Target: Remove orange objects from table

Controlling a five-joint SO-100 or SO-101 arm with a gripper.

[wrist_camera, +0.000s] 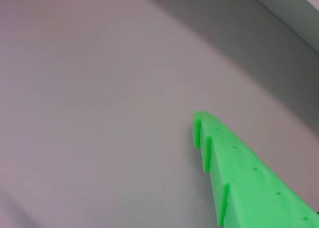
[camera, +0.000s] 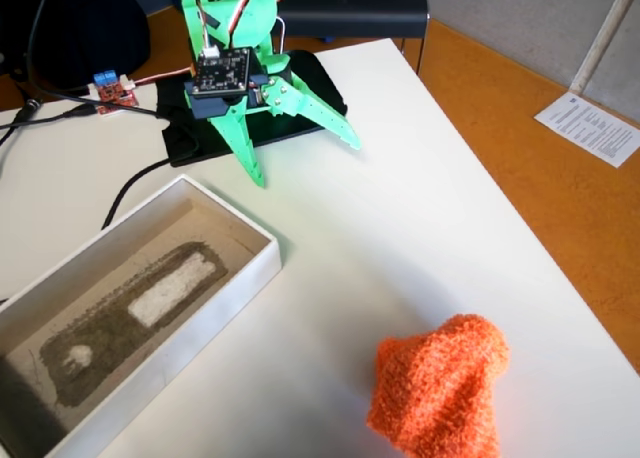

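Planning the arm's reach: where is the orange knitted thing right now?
In the fixed view the orange knitted thing lies on the white table at lower right, right of the open box, far from the gripper.

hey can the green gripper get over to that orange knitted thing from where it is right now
Probably yes. In the fixed view the gripper hangs open near the arm's base, and only bare white table lies between it and the orange knitted thing. The white box sits off to the side. Whether the arm stretches that far is uncertain.
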